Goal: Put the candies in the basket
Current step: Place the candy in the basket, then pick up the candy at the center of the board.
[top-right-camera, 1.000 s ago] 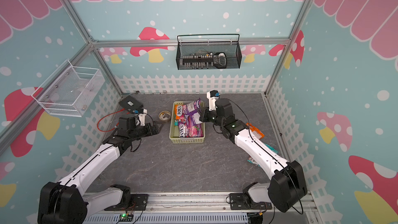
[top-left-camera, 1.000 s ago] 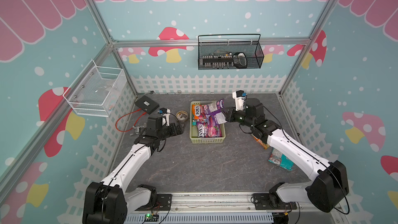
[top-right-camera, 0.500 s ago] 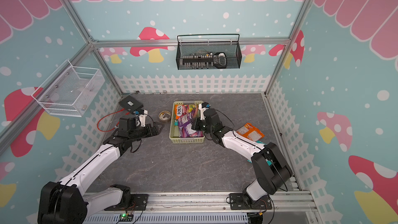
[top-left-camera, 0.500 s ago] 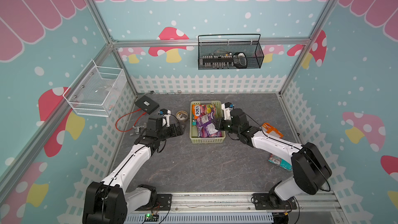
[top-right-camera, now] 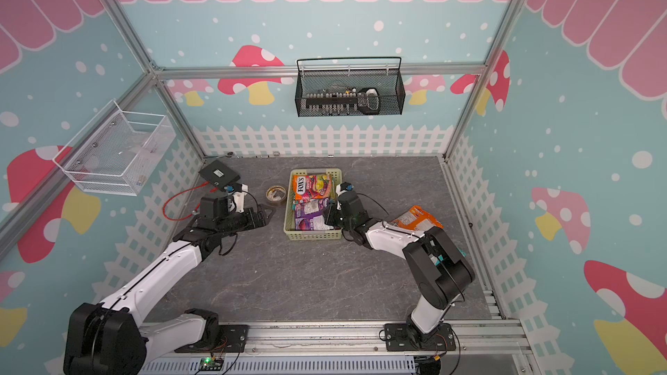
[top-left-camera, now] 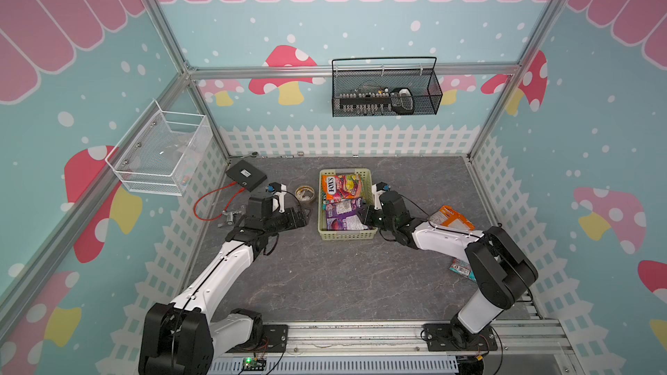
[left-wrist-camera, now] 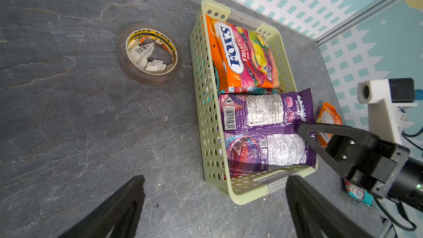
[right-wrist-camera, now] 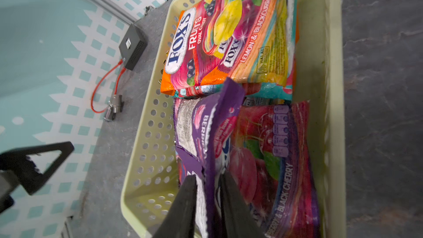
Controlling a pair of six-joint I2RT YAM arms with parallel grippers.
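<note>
Grey stone-look tabletop (top-left-camera: pixel 325 275) under teal mushroom-print walls, white picket fence along the edges; twelve o'clock taken as the back fence. Since a second ago: right arm (top-left-camera: pixel 444 239) down from its raised pose above the basket (top-left-camera: pixel 346 235) to a low reach at that basket's four-o'clock corner; berries bag (top-left-camera: pixel 343 208), then aloft, now down inside. No change in the left arm (top-left-camera: pixel 231 261).

At nine o'clock, up on the wall, white mesh basket (top-left-camera: pixel 158 160), contents unclear. At ten o'clock on the table, black box (top-left-camera: pixel 246 178) with red cable (top-left-camera: pixel 209 200) trailing toward eight. Next, left gripper (top-left-camera: pixel 301 216), jaws spread wide, empty, facing the basket from its eight-o'clock side. Just beside the basket at ten o'clock, tape roll (top-left-camera: pixel 305 193), lying flat.

Near the table's centre, toward twelve, the pale yellow-green basket: FOX'S fruits bag (top-left-camera: pixel 341 187) at the twelve-o'clock end, over a teal-edged bag (right-wrist-camera: pixel 265 91); purple berries bag and cherry bag (right-wrist-camera: pixel 270 147) at the six-o'clock end. Right gripper (top-left-camera: pixel 362 218) over that end, fingers (right-wrist-camera: pixel 185 202) either side of the berries bag's edge with a narrow gap; pinching or already let go, cannot tell.

High at twelve, black wire basket (top-left-camera: pixel 386 91) with small dark items. At three o'clock of the basket, apart from it, orange candy bag (top-left-camera: pixel 453 218) on the table; at five o'clock, teal candy bag (top-left-camera: pixel 461 268), partly behind the right arm's elbow.
</note>
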